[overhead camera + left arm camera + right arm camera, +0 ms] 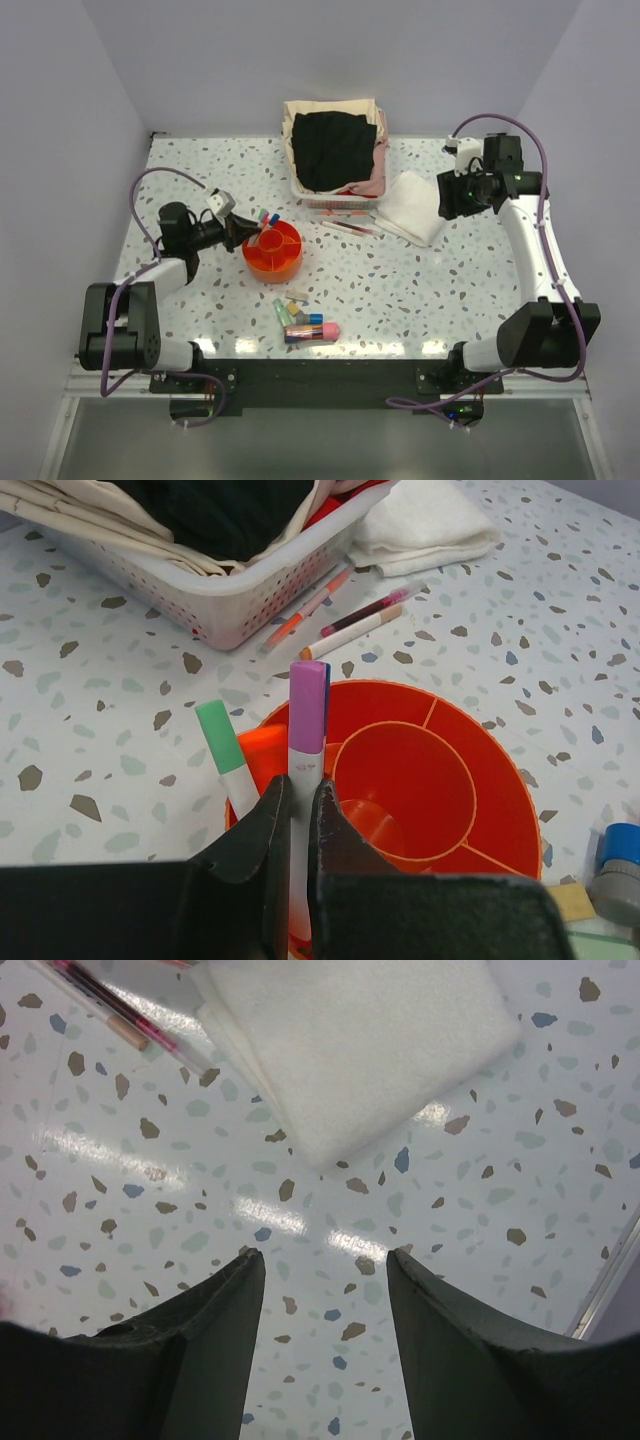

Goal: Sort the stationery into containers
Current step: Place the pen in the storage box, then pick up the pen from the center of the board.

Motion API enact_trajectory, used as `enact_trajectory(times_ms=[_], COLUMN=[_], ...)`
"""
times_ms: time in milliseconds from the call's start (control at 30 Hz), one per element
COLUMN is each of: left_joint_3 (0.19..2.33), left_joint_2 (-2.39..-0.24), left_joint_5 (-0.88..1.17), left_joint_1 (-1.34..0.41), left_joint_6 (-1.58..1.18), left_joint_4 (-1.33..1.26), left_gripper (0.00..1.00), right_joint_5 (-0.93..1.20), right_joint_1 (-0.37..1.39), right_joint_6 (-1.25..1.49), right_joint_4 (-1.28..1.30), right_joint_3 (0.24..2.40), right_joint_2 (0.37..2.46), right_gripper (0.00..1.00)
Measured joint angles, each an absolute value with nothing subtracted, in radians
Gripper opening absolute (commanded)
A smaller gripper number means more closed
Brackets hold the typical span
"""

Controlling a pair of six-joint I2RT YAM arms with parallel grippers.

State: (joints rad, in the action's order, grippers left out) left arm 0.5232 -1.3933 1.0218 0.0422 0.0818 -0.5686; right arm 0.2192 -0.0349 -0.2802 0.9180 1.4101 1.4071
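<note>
Purple-capped pen (pixel 306 715), lower end hidden, pinched in left claw (pixel 300 786).

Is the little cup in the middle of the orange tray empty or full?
Empty: the left wrist view shows only bare orange plastic inside the central cup of the orange tray.

Bare worktop (pixel 430 290) lies open right of the orange tray (pixel 268 272). The white basket (pixel 322 201), folded cloth (pixel 412 208) and loose pens (pixel 350 226) crowd the far side; small pieces (pixel 305 322) clutter the near edge.
</note>
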Motion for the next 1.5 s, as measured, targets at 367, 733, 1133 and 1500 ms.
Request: enact_trajectory(times_ms=[367,733,1133,1500], left_joint_3=[0.535,0.550,0.886,1.514], left_joint_2=[-1.402,-1.397,-1.357,-1.680], left_joint_5=[1.017,1.001,1.084,0.983], left_joint_1=[0.050,0.051,0.040,-0.412], left_joint_6=[0.175,0.247,0.089,0.768], left_joint_4=[-0.466,-0.345,-0.416,0.437], left_gripper=[0.04,0.35,0.48,0.61], right_joint_5=[0.218,0.219,0.224,0.203], right_joint_1=[-0.035,-0.035,-0.035,-0.035], right_joint_6=[-0.283,-0.282,-0.278,-0.215], right_joint_4=[0.921,0.918,0.887,0.815], right_joint_3=[1.410,1.408,1.351,1.303], right_joint_2=[1.428,1.430,1.420,1.346], right_gripper=[0.56,0.56,0.56,0.64])
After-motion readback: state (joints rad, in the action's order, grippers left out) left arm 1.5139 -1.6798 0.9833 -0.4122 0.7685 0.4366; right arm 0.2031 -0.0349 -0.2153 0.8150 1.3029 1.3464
